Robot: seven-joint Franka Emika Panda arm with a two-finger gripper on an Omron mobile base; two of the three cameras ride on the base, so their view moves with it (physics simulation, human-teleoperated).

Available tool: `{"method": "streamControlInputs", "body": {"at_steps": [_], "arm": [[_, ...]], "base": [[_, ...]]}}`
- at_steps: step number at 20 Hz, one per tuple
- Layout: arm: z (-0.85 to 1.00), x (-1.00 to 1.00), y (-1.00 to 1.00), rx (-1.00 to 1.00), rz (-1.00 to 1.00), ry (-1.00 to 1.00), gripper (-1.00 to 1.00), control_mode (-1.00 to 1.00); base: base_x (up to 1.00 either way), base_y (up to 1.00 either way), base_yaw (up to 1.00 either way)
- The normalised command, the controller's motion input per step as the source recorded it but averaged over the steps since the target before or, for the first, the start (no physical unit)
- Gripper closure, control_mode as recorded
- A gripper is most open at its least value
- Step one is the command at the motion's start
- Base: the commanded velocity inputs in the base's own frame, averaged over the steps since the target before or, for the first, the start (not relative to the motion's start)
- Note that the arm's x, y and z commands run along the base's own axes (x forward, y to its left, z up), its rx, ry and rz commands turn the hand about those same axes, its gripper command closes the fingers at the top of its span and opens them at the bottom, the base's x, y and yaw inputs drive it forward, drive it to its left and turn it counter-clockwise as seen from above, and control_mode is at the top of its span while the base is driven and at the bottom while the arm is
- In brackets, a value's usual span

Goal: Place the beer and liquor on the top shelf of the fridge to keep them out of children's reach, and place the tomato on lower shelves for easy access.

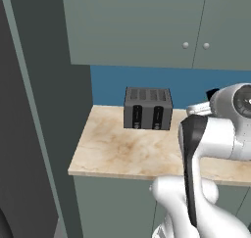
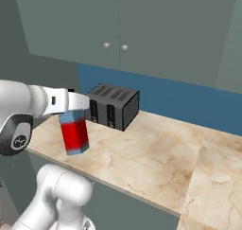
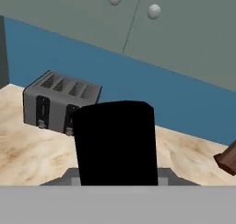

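Note:
My gripper (image 2: 74, 111) is shut on the liquor (image 2: 74, 135), a squat bottle with blue glass above and red below. It holds the bottle upright by its top, over the front left part of the marble counter (image 2: 156, 163). I cannot tell whether the bottle's base touches the counter. In the hand view the bottle's black cap (image 3: 115, 142) stands large right in front of the camera. A dark brown piece at the right edge of that view looks like part of the beer (image 3: 227, 160). The tomato and the fridge shelves are out of view.
A dark grey toaster (image 1: 148, 108) stands at the back of the counter against the blue wall, just behind the bottle. Grey-green cupboards (image 2: 118, 30) hang above. A tall dark grey panel (image 1: 22, 134) rises left of the counter. The counter runs on to the right.

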Motion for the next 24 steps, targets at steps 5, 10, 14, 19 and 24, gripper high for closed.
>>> {"method": "streamControlInputs", "body": {"at_steps": [5,10,14,19,24], "arm": [[0.06,-0.05,0.69,0.02,-0.04,0.00,1.00,-1.00],[0.00,0.00,0.49,0.21,-0.01,-0.15,1.00,-1.00],[0.00,0.00,0.26,0.34,0.00,-0.33,1.00,-1.00],[0.18,-0.19,0.03,0.25,0.00,-0.16,1.00,-1.00],[0.34,-0.15,-0.07,0.00,0.00,0.10,1.00,-1.00]], "base": [[0.00,0.00,0.00],[0.00,0.00,0.00],[0.00,0.00,0.00],[0.00,0.00,0.00],[0.00,0.00,0.00]]}}
